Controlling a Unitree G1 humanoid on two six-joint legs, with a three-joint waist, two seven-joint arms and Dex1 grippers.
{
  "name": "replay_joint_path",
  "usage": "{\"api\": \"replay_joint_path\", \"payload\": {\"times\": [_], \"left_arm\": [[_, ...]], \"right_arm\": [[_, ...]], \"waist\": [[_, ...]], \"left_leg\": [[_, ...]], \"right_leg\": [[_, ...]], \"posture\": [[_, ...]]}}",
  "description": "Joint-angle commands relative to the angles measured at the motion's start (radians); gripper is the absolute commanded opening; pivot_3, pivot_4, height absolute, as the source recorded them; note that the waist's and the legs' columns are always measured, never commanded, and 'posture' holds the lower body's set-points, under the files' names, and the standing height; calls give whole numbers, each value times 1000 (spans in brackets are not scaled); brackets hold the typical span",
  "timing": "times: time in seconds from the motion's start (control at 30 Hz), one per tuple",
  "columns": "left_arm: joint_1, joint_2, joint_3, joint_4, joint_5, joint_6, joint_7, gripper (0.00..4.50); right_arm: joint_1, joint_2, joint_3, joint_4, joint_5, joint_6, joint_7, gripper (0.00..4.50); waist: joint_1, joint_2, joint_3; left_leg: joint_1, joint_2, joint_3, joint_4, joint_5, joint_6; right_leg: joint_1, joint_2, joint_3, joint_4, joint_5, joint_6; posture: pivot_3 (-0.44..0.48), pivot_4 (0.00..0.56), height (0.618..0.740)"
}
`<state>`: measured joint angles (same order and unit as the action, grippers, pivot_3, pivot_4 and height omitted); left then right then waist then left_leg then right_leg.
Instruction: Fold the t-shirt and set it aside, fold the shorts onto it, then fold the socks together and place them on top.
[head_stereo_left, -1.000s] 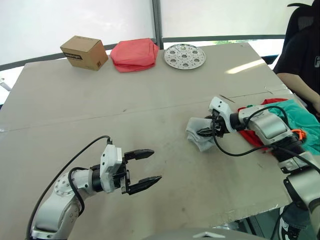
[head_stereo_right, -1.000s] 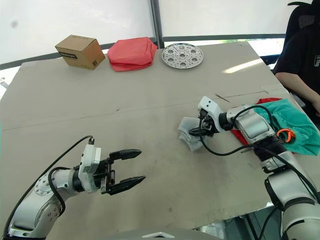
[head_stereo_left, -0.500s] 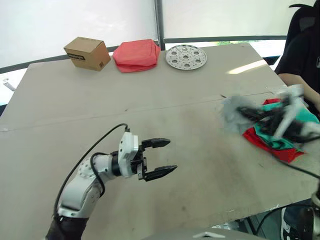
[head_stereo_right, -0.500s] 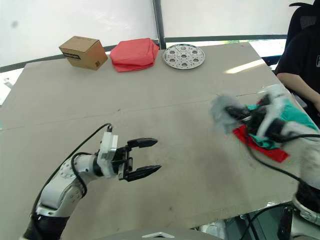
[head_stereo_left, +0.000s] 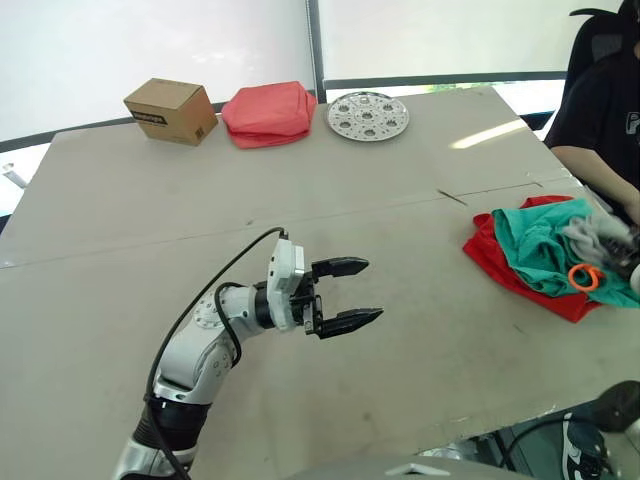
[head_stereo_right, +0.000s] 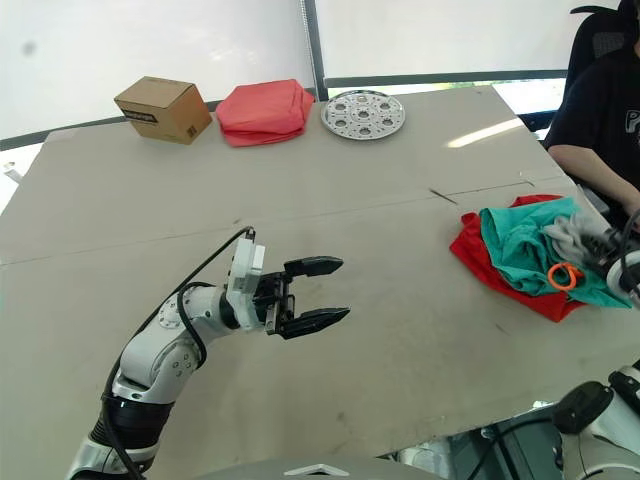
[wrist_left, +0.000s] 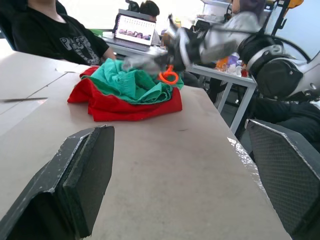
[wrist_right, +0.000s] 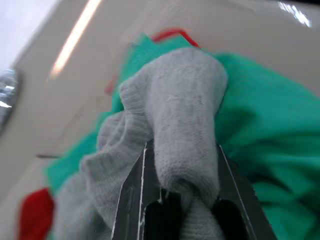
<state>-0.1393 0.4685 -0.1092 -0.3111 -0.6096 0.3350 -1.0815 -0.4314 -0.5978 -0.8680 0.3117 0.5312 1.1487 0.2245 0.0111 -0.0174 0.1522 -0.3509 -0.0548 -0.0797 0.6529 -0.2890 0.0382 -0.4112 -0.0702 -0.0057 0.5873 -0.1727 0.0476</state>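
silver-grey jointed left arm (head_stereo_left: 205, 340), white wrist block, looping black cable, black two-fingered pincer (head_stereo_left: 355, 292).

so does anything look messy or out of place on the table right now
Yes: the t-shirt and shorts lie crumpled in a heap at the table's right edge, not neatly folded. The right gripper holds the socks over them.

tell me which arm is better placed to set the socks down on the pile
Right. The right gripper already grips the socks directly above the shorts; the left gripper hangs open mid-table, far off.
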Motion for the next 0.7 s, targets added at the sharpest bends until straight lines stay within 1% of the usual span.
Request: {"api": "replay_joint_path", "payload": {"times": [0.03,0.07,0.1,0.13,0.17,0.2,0.23,0.3,0.33,0.37,0.4,0.47,0.5,0.53,0.57,0.6,0.63,0.7], "left_arm": [[1,5,6,-63,-22,16,16,4500],[6,11,10,-74,-30,22,18,4500],[14,17,15,-85,-36,27,18,4500],[23,22,16,-93,-30,29,26,4500],[30,26,19,-98,-29,37,37,4500],[33,19,25,-101,-36,57,67,4500],[32,5,37,-101,-53,81,104,4500],[22,-46,69,-95,-92,117,195,4500],[15,-77,86,-89,-101,129,249,4500],[7,-106,99,-83,-98,137,302,4500],[-4,-135,108,-72,-73,133,362,4500],[-39,-194,135,-45,-49,142,484,4500],[-67,-222,146,-20,-7,126,554,4500],[-97,-252,165,7,9,112,609,4500],[-120,-271,181,24,9,112,644,4500],[-136,-284,193,37,5,117,663,4500],[-144,-290,200,42,-3,125,671,4500],[-173,-270,208,43,-21,138,645,4500]], "right_arm": [[58,-64,37,81,-24,-97,70,1940],[89,-67,11,18,1,-104,81,2414],[143,-59,-12,-92,22,-133,100,2941],[225,-46,-29,-248,36,-161,124,3301],[295,-28,-45,-394,51,-195,143,3624],[356,-3,-69,-537,75,-221,148,4029],[394,23,-92,-648,98,-252,143,4029],[435,70,-116,-809,138,-300,122,4029],[452,89,-99,-878,143,-327,116,4029],[466,107,-71,-938,143,-351,110,4029],[471,127,-28,-988,140,-381,106,4029],[456,144,135,-1059,82,-451,104,4029],[420,153,238,-1071,47,-467,84,4029],[372,163,351,-1063,-3,-494,65,4029],[338,168,438,-1049,-42,-517,59,4029],[314,166,505,-1030,-67,-541,76,4029],[305,163,541,-1017,-81,-559,90,4029],[232,166,729,-914,-150,-634,169,4029]], "waist": [[-1,-1,-1],[3,-3,-1],[3,-3,-2],[5,-2,-2],[12,2,-2],[12,3,-3],[9,8,-3],[0,9,-2],[-4,9,-2],[-7,5,-2],[-10,2,-2],[-17,-2,-2],[-21,-3,-2],[-24,-2,-1],[-24,-2,-1],[-21,-3,-1],[-18,-3,-1],[-14,-4,-2]], "left_leg": [[2,0,1,0,0,1],[3,0,1,0,-1,1],[3,1,0,0,-1,1],[3,1,-1,0,-1,1],[2,0,-1,0,-1,1],[1,0,-4,0,-1,1],[1,1,-4,0,-2,2],[0,0,-3,0,-2,2],[0,1,-1,0,-2,2],[0,1,0,0,-2,2],[0,1,0,0,-2,2],[5,3,0,0,-2,1],[5,3,0,0,-2,1],[5,3,1,0,-2,1],[5,3,2,0,-2,1],[5,3,2,0,-1,0],[5,1,1,0,0,-1],[2,0,-1,-1,2,-6]], "right_leg": [[1,0,1,0,-1,1],[3,0,2,0,-1,1],[3,0,1,0,-1,2],[3,0,0,0,-1,2],[3,0,0,0,-1,2],[2,0,-1,0,-2,6],[3,0,-1,1,-2,10],[1,0,0,1,-2,11],[1,-1,1,1,-2,12],[1,-1,2,1,-2,12],[3,-1,3,1,-2,12],[4,0,2,1,-4,10],[4,0,2,1,-4,10],[4,0,2,1,-4,10],[2,0,2,1,-3,10],[2,0,2,1,-3,10],[1,0,3,3,-1,13],[0,0,2,2,-1,13]], "posture": [[0,150,740],[0,150,740],[0,150,740],[0,150,740],[0,150,740],[0,150,740],[0,150,740],[0,150,740],[0,150,740],[0,150,740],[0,150,740],[0,150,740],[0,150,740],[0,150,740],[0,150,740],[0,150,740],[0,150,740],[0,150,740]]}}
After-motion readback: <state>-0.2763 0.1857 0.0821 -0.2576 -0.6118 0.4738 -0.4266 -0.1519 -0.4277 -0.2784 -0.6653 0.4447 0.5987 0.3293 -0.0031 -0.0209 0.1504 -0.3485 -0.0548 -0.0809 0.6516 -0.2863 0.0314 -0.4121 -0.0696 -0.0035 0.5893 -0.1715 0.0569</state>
